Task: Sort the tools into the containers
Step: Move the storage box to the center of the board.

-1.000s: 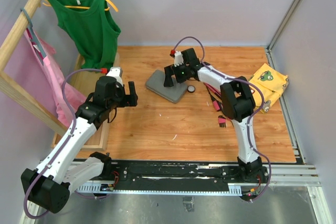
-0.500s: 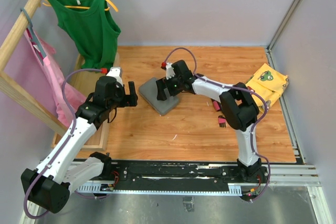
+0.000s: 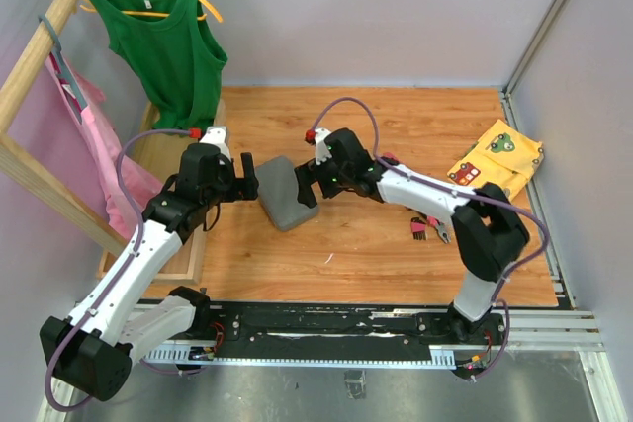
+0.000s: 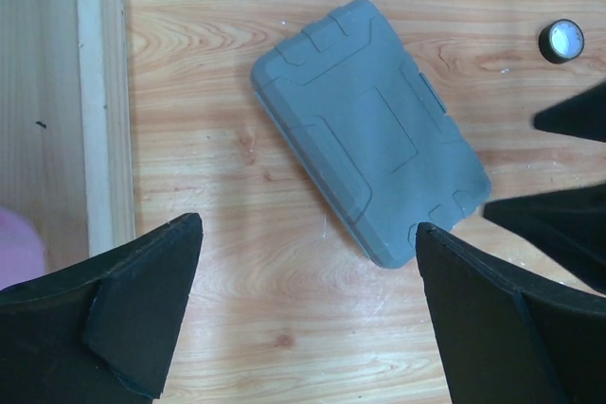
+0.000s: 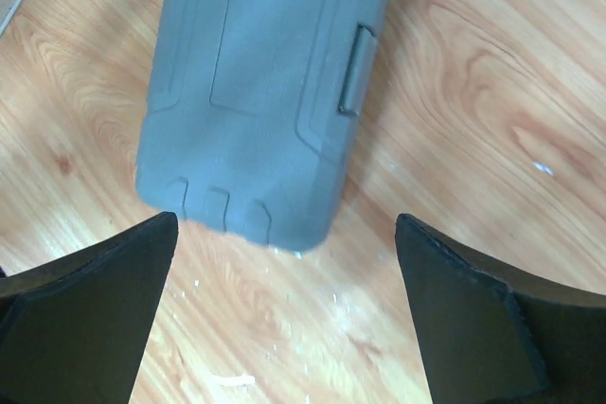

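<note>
Between the wide-open left gripper (image 3: 245, 177) and right gripper (image 3: 315, 181), the shut grey case (image 3: 285, 193) probably needs one edge pinned while its latch (image 5: 352, 71) is lifted.

The case (image 4: 369, 130) is matt grey plastic, moulded in shallow raised panels, with no shine. Under it the table (image 4: 284, 328) is pale wood with a plain grain, smooth and lightly satin, flecked with small white scuffs just beside the case. Near the case, the disc (image 4: 566, 41) has a dull black rim round a glossy pale face. The left gripper (image 4: 308, 224) and right gripper (image 5: 286, 219) have fingers (image 4: 133, 309) of matt black plastic. Well right of the case lies a printed yellow cloth (image 3: 497, 157). Well left of it, a soft green cloth vest (image 3: 168, 46) hangs by a bare wooden rail (image 3: 59, 17).
</note>
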Robot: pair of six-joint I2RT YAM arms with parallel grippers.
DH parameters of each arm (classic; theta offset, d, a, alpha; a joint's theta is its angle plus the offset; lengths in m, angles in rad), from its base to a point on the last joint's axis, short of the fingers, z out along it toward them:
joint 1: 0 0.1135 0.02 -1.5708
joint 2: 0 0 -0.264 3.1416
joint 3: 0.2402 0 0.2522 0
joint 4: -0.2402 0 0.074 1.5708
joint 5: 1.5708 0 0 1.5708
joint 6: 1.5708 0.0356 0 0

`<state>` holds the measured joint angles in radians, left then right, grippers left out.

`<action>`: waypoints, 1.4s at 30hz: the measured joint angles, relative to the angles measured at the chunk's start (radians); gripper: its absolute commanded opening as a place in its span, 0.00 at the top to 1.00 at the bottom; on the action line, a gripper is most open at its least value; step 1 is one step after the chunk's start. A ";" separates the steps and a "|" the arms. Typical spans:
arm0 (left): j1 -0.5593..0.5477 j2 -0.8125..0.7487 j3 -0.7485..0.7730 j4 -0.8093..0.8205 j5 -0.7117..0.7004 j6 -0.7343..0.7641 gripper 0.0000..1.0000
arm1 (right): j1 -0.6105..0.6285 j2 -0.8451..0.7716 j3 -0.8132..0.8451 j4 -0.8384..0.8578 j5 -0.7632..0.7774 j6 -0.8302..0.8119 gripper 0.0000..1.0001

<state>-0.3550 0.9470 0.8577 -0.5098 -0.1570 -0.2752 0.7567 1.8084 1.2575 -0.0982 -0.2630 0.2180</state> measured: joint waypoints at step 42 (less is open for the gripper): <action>0.096 0.459 -0.023 0.371 -0.111 -0.425 0.02 | 0.000 -0.571 -0.562 0.036 0.142 0.172 0.01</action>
<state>-0.2588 1.4059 0.8352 -0.1390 -0.2680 -0.7006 0.7563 1.2369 0.6956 -0.0620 -0.1215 0.3897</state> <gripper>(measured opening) 0.976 0.989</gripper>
